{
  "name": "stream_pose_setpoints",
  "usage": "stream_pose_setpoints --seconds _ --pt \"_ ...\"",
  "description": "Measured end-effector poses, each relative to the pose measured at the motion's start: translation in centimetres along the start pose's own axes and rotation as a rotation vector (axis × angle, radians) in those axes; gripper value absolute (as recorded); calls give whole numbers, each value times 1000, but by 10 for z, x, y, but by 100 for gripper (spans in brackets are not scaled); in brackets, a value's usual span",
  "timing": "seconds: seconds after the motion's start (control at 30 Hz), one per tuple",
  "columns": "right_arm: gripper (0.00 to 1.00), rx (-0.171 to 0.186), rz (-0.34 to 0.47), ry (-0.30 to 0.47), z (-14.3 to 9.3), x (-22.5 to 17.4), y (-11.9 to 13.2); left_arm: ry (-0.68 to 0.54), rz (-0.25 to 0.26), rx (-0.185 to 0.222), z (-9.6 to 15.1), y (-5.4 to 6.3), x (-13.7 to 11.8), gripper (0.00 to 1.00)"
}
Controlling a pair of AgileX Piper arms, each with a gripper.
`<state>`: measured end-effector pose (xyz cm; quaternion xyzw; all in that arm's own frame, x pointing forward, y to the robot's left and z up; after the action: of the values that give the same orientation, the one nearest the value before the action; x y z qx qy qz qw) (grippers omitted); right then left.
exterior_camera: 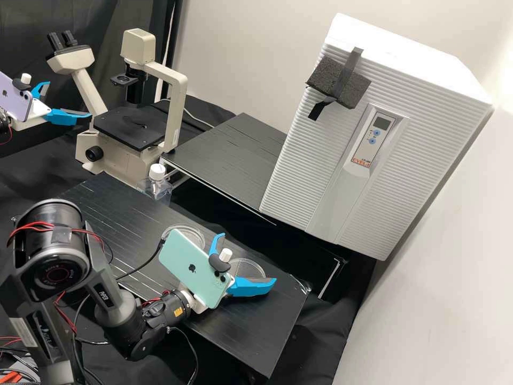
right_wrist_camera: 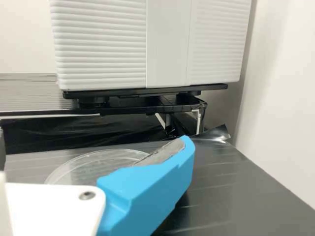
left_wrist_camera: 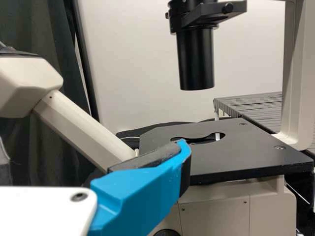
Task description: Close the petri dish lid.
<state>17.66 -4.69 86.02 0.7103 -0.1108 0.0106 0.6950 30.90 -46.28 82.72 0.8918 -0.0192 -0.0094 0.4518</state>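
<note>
In the high view my right gripper (exterior_camera: 248, 258) is low over the near bench with its fingers apart. A clear round petri dish part (exterior_camera: 250, 265) lies between and just beyond them. The right wrist view has this clear disc (right_wrist_camera: 93, 164) between the spread fingers of the right gripper (right_wrist_camera: 93, 141); contact cannot be told. Another clear round dish part (exterior_camera: 199, 233) is partly hidden behind the phone on the right arm. Which is lid and which is base cannot be told. My left gripper (exterior_camera: 69, 99) is open and holds nothing by the microscope; its wrist view also shows the left gripper (left_wrist_camera: 93, 147).
The microscope (exterior_camera: 133, 125) stands at the back left, its black stage (left_wrist_camera: 231, 152) beyond the left gripper. A clear bottle with a white cap (exterior_camera: 157, 172) is behind the near bench (exterior_camera: 128, 214). A large white ribbed unit (exterior_camera: 315, 144) stands at the back right.
</note>
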Motion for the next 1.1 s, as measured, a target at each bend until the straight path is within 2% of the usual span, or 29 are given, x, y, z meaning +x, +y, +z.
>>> stream_pose_setpoints --seconds 0.47,0.83,1.1 --pt "100 5 4 -24 5 0 1 0 0 0 0 0 0 100" --pt "100 -15 46 -16 1 -6 9 0 0 0 0 0 0 100" --pt "100 -13 27 -27 3 -4 6 0 0 0 0 0 0 100"
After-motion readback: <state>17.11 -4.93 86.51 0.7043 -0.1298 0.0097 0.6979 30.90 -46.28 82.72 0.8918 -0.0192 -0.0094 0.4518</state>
